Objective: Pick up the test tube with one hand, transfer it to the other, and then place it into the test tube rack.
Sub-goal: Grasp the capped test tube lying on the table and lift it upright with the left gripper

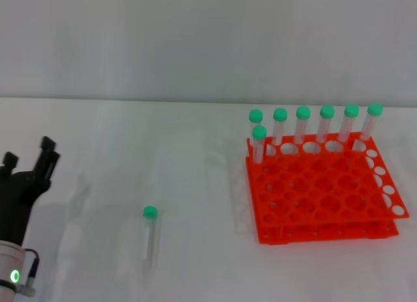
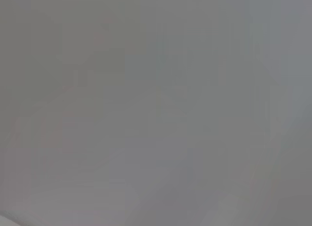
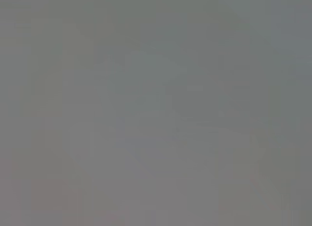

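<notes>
So far nothing of the task looks done. The test tube (image 1: 150, 235) lies flat on the white table (image 1: 98, 139), low in the head view and a little left of centre, its green cap pointing toward the top of the frame. No gripper touches it. Picking it up, passing it across and setting it in place are all, by my reading, yet to come.

At the lower left edge of the frame sits the left gripper (image 1: 29, 159), black, on a white and silver arm with a green light near the bottom corner. Its two fingers stand apart and hold nothing. The tube lies to the right of it and lower in the frame, apart from it with bare table between them.

The orange rack (image 1: 322, 194) stands at the right of the frame, well apart from the tube. Seven capped tubes (image 1: 303, 126) stand upright in its far holes; most holes are free.

The right gripper is not seen in any view. Both wrist views show only blank grey.
</notes>
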### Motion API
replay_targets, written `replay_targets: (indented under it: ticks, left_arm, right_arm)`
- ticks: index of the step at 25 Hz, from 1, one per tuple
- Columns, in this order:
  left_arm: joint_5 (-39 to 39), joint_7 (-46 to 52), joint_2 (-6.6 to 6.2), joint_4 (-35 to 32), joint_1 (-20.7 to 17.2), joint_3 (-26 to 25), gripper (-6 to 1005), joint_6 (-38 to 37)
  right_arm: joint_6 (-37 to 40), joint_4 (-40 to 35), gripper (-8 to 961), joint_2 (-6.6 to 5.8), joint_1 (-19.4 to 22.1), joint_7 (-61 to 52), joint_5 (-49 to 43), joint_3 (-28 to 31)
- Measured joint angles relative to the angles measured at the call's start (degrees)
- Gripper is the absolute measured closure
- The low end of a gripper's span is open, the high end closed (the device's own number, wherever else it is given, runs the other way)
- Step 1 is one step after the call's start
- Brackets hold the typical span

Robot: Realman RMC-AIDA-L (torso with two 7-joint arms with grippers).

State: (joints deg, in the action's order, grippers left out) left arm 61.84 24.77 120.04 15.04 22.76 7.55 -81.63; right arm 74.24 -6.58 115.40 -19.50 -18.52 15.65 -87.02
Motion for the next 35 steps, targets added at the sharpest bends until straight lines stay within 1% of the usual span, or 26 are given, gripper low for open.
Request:
replay_targets:
  ticks: [4, 9, 14, 19, 24, 27, 30, 33, 35]
  left_arm:
    - [-1.7, -0.3, -0.01, -0.5, -0.2, -1.6, 114, -0.2]
    - [-2.6, -1.0, -0.30, -2.1, -0.2, -1.5, 115, 0.0]
    - [-2.2, 0.9, -0.33, -2.1, -0.3, -1.1, 116, -0.3]
    - [-1.7, 3.2, -0.27, -1.8, -1.3, -0.9, 117, -0.8]
    - [-0.6, 10.6, -0.59, -3.3, -1.7, -0.6, 119, -0.2]
    - [1.2, 15.5, -0.76, -6.7, -1.2, -0.1, 120, 0.9]
    - [4.6, 23.4, -1.06, -12.1, 0.4, 0.1, 122, 4.7]
    - [12.5, 37.3, -1.38, -20.6, 2.8, 0.6, 123, 12.5]
    - [17.5, 44.0, -1.43, -25.2, 4.3, 0.6, 124, 15.9]
  right_arm:
    - [0.3, -0.3, 142, -0.01, -0.1, 0.9, -0.1, 0.0]
    - [0.4, -0.7, 142, -0.39, -0.1, 1.0, -0.4, 0.0]
    - [0.3, -0.7, 142, -0.78, 0.0, 1.0, -0.7, 0.3]
    - [-0.2, -0.4, 142, -0.79, -0.3, 1.1, -0.5, 0.5]
    - [-2.1, -0.3, 143, -0.71, -0.6, 2.2, -0.3, 0.7]
    - [-2.5, -0.6, 143, -0.70, -0.6, 2.2, -0.3, 0.7]
    - [-3.1, -0.7, 143, -0.70, -0.7, 2.3, -0.3, 1.0]
    - [-3.7, -0.8, 143, -0.70, -1.1, 2.3, -0.2, 1.3]
    - [-3.8, -0.8, 143, -0.63, -1.3, 2.3, -0.3, 1.3]
